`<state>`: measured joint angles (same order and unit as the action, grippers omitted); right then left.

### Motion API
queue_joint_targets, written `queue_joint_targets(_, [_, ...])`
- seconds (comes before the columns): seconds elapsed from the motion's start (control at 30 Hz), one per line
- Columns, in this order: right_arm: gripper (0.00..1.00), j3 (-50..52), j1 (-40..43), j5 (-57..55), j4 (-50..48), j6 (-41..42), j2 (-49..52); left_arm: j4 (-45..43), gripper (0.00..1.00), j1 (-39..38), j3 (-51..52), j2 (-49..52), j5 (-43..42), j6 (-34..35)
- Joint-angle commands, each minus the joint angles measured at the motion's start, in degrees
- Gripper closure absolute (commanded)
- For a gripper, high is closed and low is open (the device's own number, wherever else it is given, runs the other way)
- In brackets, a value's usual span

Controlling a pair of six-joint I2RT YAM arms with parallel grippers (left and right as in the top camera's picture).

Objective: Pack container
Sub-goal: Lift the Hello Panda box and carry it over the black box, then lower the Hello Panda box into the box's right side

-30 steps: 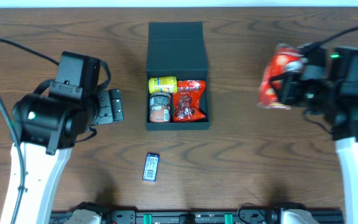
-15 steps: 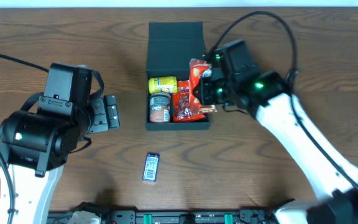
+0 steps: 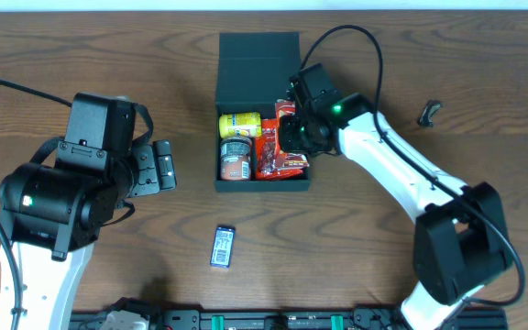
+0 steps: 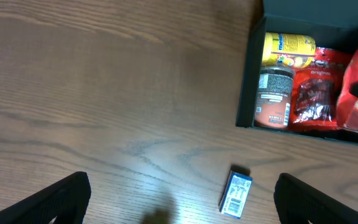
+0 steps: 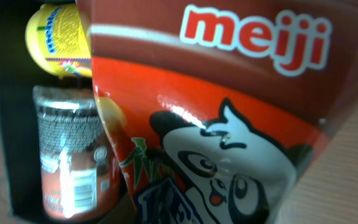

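- Wooden table (image 3: 337,261): brown, flat, with a strong grain.
- Container (image 3: 258,57): a square, matte teal-black cardboard box at the table's far middle, its flat hinged lid thrown back.
- Left gripper (image 3: 167,165): released and empty, to the left of the box.
- Right gripper (image 3: 291,128): clenched on a glossy red meiji bag (image 5: 229,112) over the box's right half.
- Inside the box: a crinkly red pouch (image 4: 316,99), a cylindrical jar (image 3: 235,159) and a yellow pack (image 3: 239,124).
- Small blue-white carton (image 3: 223,246): lies on the table near the front edge.

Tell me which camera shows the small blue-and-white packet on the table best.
The left wrist view: the small blue-and-white packet lies close, unobstructed, label up. Overhead shows it whole but smaller, near the dark square cardboard container. Right wrist misses it; a red snack bag fills the frame.
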<state>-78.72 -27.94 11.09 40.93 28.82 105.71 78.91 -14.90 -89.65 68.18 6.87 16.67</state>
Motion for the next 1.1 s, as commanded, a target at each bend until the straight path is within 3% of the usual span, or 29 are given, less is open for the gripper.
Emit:
queue_joint_targets(0.0, [0.99, -1.49, -1.40, -0.59, -1.40, 2.49, 1.25, 0.13, 0.05, -0.15, 0.09, -0.26, 1.01, 0.02])
queue_joint_targets(0.13, [0.99, -1.49, -3.26, -5.33, -1.53, 4.39, 2.78, 0.13, 0.05, -0.15, 0.09, -0.26, 1.03, 0.02])
queue_joint_targets(0.5, [0.96, -1.49, -5.42, -5.29, -0.22, 4.35, 4.09, 0.13, 0.05, -0.15, 0.09, -0.26, 1.03, 0.02])
queue_joint_targets(0.6, [0.60, -1.53, -5.35, -5.25, -0.13, 3.65, 3.98, 0.13, 0.05, -0.15, 0.09, -0.26, 1.03, 0.00])
queue_joint_targets(0.63, [0.36, -1.60, -5.35, -5.07, 0.00, 3.28, 3.72, 0.15, 0.05, -0.15, 0.09, -0.26, 1.03, 0.00])
queue_joint_targets(0.67, [0.03, -1.95, -5.35, -4.85, 0.42, 2.19, 3.28, 0.13, 0.05, -0.15, 0.09, -0.26, 1.03, -0.02])
queue_joint_targets(1.07, [0.01, -8.44, -5.35, -4.76, 10.05, -6.93, -11.63, 0.44, 0.05, -0.15, 0.09, -0.26, 1.03, -0.26])
